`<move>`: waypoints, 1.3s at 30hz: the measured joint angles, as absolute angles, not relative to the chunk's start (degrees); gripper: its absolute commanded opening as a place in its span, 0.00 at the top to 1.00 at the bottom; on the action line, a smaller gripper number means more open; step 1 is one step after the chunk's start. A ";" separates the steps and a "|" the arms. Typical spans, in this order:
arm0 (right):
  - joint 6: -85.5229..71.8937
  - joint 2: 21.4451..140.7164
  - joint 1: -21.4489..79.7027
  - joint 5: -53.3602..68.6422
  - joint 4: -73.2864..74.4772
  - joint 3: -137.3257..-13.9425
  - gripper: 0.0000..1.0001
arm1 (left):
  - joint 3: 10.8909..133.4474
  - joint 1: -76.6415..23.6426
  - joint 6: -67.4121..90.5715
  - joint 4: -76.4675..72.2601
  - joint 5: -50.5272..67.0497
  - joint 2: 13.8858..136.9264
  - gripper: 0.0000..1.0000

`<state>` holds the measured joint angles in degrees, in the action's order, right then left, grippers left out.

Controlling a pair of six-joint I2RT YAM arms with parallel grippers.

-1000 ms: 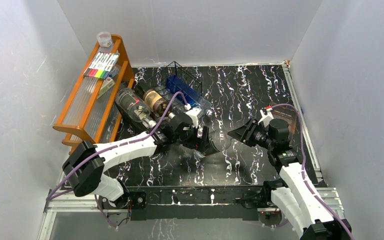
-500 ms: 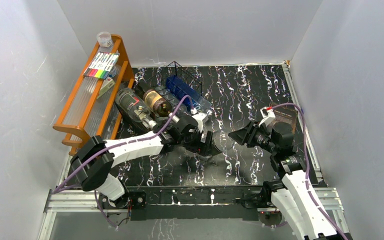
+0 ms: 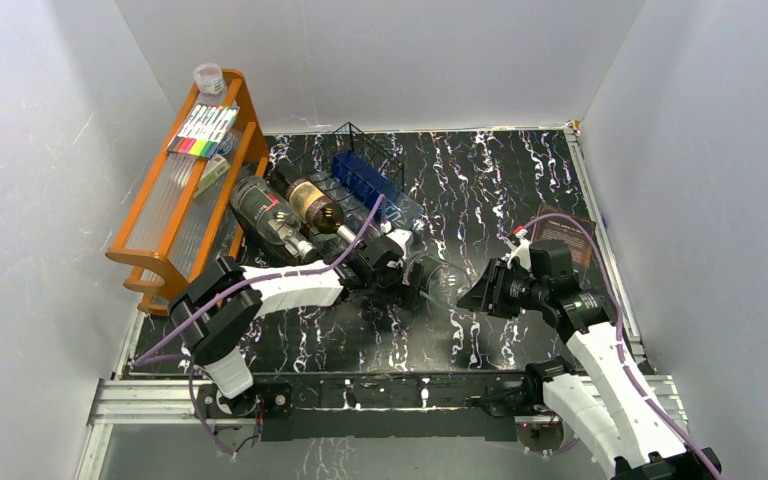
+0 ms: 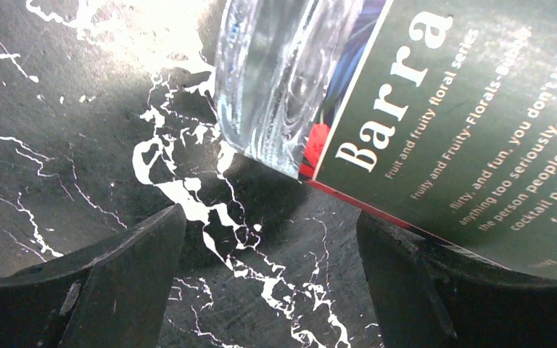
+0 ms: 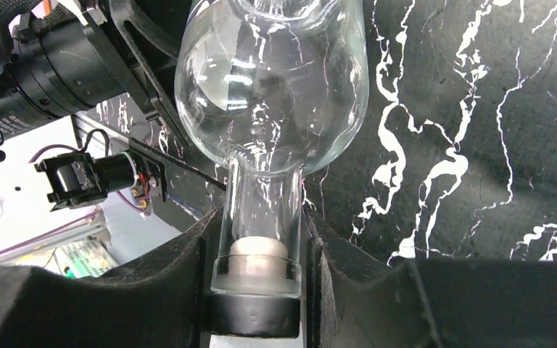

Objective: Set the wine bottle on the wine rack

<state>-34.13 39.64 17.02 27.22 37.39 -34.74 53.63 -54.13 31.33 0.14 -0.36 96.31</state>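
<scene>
The wine bottle (image 5: 272, 80) is clear glass with a dark green "Barra" label (image 4: 471, 130). It lies low over the table's middle (image 3: 434, 279), between my two grippers. My right gripper (image 5: 261, 250) is shut on its neck (image 5: 265, 210), and it shows in the top view (image 3: 477, 293). My left gripper (image 4: 272, 272) is open and empty over the table, with the bottle's base just past its right finger; it also shows in the top view (image 3: 407, 283). The black wire wine rack (image 3: 356, 140) stands at the back left.
Two dark bottles (image 3: 305, 201) and a blue-labelled object (image 3: 362, 176) lie on the rack. An orange wooden shelf unit (image 3: 175, 215) with markers (image 3: 203, 131) stands at the far left. A dark card (image 3: 572, 236) lies near the right wall.
My right gripper has moved toward the near edge with the bottle's neck. My left arm's elbow has swung right and its gripper has moved down toward the table.
</scene>
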 measured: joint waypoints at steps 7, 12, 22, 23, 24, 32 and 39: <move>-33.30 40.38 17.02 26.13 41.04 -37.39 1.00 | 51.64 -54.13 31.51 -3.95 -2.20 96.16 0.13; -31.46 42.96 17.12 28.80 42.50 -37.39 1.00 | 49.39 -54.13 31.70 -5.96 -4.27 94.94 0.13; -32.60 51.22 28.21 23.70 40.01 -37.43 1.00 | 49.10 -54.13 30.63 -5.82 -8.10 92.53 0.12; -32.80 52.99 30.55 21.96 39.48 -37.58 1.00 | 49.10 -54.13 30.57 -5.69 -8.38 92.53 0.12; -32.93 54.59 32.42 20.40 39.20 -37.89 1.00 | 49.10 -54.11 30.55 -5.54 -8.64 92.51 0.12; -33.21 58.22 37.47 14.55 37.69 -38.68 1.00 | 46.94 -54.11 31.53 -5.89 -8.73 89.27 0.12; -34.70 57.34 41.56 9.65 36.93 -36.95 1.00 | 46.72 -54.13 31.53 -5.58 -9.39 85.01 0.11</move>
